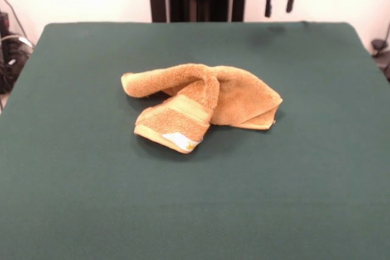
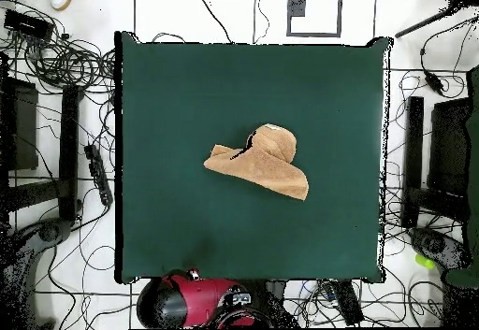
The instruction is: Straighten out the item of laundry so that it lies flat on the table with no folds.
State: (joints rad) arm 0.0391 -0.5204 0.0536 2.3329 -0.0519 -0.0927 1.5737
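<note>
Towel (image 1: 204, 98), orange-tan terry, crumpled w/ folds, green felt table (image 1: 91, 199)

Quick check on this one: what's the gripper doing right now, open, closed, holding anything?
Gripper: open and empty, drawn back above the table's far edge, well clear of the crumpled towel.

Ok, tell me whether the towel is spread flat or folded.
Folded. The towel lies bunched on the table, one striped end doubled over the middle, tag showing.
</note>
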